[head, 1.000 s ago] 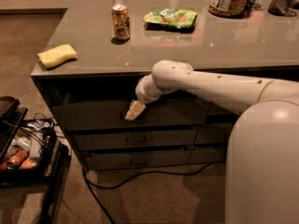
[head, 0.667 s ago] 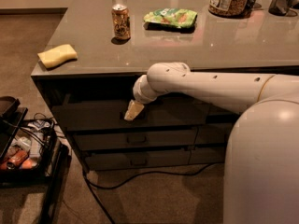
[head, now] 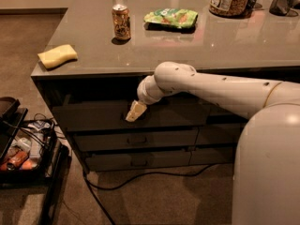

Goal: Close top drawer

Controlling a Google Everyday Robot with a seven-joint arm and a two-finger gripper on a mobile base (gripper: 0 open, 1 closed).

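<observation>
Hardly any movement is to be noted against the earlier views: the gripper (head: pixel 135 111) is found at almost the same spot, and only the bulky wrist joint (head: pixel 172 75) above it appears to have been shifted a little.

The gripper is held under the front edge of the counter (head: pixel 140 60), pressed against or just in front of the top drawer (head: pixel 89 116), near the middle of its front. Whether the gripper is open or closed cannot be told. The drawer's bar pull is not seen and is presumably hidden behind the gripper.

The top drawer lies directly beneath the counter's front edge, above the two shallower drawers (head: pixel 136 139). A dark band is left between its front and the counter, and the front stands well out from those below, so it is judged to be open.

The step in hand is taken to be the start of the closing push, with the drawer not yet moving. A straight push into the cabinet is called for next, kept square to the front so that the drawer is not skewed, until the front is brought flush. On the counter, the can (head: pixel 121 21) and the yellow sponge (head: pixel 57 56) are well clear of the work.
</observation>
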